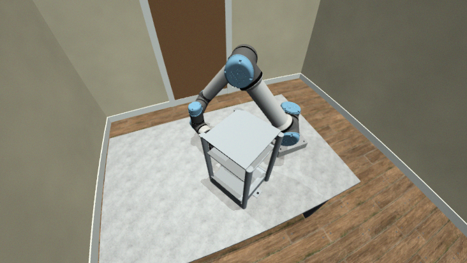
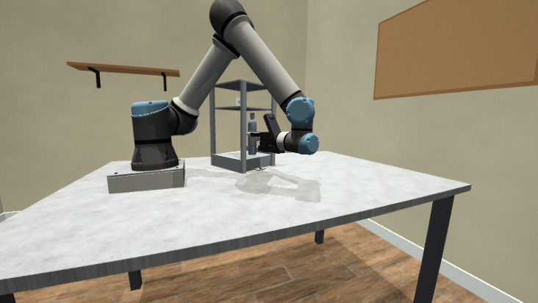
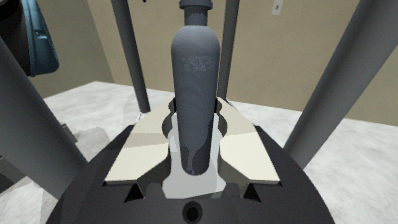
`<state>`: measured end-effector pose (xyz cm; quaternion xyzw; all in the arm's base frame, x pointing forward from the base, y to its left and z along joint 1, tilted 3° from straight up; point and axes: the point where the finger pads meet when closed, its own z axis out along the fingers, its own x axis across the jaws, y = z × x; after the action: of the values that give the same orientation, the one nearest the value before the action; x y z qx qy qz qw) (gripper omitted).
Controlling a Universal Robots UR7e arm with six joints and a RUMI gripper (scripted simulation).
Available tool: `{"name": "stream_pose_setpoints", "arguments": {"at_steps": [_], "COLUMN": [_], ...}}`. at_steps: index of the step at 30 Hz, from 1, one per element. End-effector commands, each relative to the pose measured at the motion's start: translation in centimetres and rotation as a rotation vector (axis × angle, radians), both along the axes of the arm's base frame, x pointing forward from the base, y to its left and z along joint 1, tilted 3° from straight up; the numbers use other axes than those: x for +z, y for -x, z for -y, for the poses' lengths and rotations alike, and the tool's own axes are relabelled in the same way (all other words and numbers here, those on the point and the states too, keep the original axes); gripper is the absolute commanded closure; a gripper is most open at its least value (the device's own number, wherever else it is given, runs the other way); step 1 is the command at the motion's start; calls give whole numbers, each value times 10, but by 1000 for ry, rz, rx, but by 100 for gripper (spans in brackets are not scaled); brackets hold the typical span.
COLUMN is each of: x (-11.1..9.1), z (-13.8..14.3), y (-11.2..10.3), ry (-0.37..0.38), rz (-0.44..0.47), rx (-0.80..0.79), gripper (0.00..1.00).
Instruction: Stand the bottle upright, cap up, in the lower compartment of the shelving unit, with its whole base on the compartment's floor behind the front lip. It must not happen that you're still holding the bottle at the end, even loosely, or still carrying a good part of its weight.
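A dark grey bottle [image 2: 251, 126] [image 3: 195, 65] stands upright, cap up, inside the lower compartment of the grey shelving unit [image 2: 243, 112] [image 1: 242, 135] [image 3: 340, 85]. My gripper [image 2: 256, 136] [image 3: 195, 98] reaches into the compartment from the side and is shut on the bottle's lower body, with the cream pads on both sides of it. The bottle's base is close to the compartment's floor; I cannot tell whether it touches. In the top view the unit's top plate hides the bottle and the gripper.
The shelving unit stands on a marble-topped table [image 1: 147, 196] [image 2: 339, 187], next to the arm's base block [image 2: 146, 180] [image 1: 294, 148]. Its corner posts [image 3: 130, 55] stand close around the gripper. A wall shelf [image 2: 124, 69] hangs far behind.
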<state>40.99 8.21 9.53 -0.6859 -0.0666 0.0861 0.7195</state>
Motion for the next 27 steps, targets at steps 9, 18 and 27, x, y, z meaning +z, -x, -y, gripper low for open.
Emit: {"name": "stream_pose_setpoints", "arguments": {"at_steps": [9, 18, 27], "x": [-9, -9, -9], "z": [-2, -1, -1], "y": [1, 1, 1], "ry": [-1, -1, -1], "rz": [-1, 0, 0], "rx": [1, 1, 1], "gripper": [100, 100, 100]}}
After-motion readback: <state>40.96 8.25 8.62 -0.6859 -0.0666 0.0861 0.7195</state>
